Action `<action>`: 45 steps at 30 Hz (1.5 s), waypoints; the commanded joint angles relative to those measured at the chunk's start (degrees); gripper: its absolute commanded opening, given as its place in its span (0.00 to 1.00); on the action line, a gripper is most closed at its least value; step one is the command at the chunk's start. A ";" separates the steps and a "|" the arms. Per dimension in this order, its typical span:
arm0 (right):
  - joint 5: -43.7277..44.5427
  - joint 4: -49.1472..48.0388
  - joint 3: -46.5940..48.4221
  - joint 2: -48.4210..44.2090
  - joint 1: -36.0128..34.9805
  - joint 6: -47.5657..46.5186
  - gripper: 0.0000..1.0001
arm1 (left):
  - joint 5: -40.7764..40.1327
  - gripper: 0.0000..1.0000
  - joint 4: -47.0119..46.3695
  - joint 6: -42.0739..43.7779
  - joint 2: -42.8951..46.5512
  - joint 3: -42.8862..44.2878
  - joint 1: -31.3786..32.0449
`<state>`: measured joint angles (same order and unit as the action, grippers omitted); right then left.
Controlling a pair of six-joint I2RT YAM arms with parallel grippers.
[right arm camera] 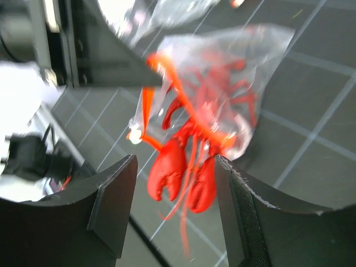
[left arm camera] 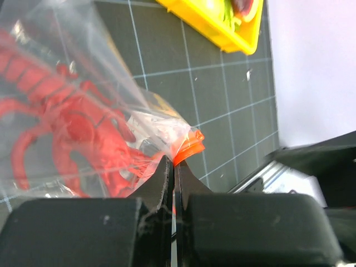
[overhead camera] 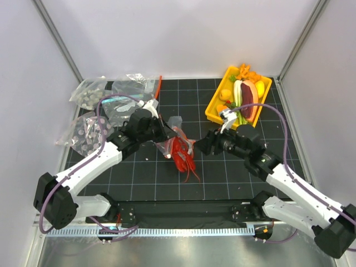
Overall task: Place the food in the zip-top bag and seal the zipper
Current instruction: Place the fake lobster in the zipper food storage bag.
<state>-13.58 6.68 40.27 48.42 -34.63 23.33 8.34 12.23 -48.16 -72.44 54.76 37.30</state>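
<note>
The clear zip-top bag (overhead camera: 173,129) hangs above the mat from my left gripper (overhead camera: 165,136). In the left wrist view that gripper (left arm camera: 173,161) is shut on the bag's red-orange zipper (left arm camera: 189,143). The red lobster (overhead camera: 182,158) lies partly in the bag (left arm camera: 83,67): its body (left arm camera: 72,125) is behind the plastic, while its claws (right arm camera: 169,169) and feelers stick out of the mouth. My right gripper (overhead camera: 201,146) is open just right of the lobster. In its own view, the right gripper (right arm camera: 177,160) has the claws between its fingers, and neither finger presses on them.
A yellow tray (overhead camera: 213,109) with more toy food stands at the back right. It also shows in the left wrist view as a yellow tray (left arm camera: 214,28). Other clear bags (overhead camera: 92,92) with grey discs and white pieces lie at the back left.
</note>
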 commanded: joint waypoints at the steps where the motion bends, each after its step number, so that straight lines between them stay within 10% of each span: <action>1: -0.41 -2.82 1.47 2.81 -6.47 1.89 0.64 | -2.01 0.00 -5.46 -2.46 4.94 -0.36 -0.30; 8: 17.78 0.97 7.19 12.39 -21.78 6.10 0.73 | -2.80 0.01 -5.02 -3.95 6.61 -0.71 -0.30; 45: 41.70 -6.31 2.36 16.44 -31.46 31.93 0.80 | -4.56 0.00 -14.42 -10.11 5.82 -7.56 -0.12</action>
<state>22.28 3.70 42.11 64.55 -65.06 48.90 4.10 3.01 -58.04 -66.78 47.00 37.10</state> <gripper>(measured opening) 0.816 0.014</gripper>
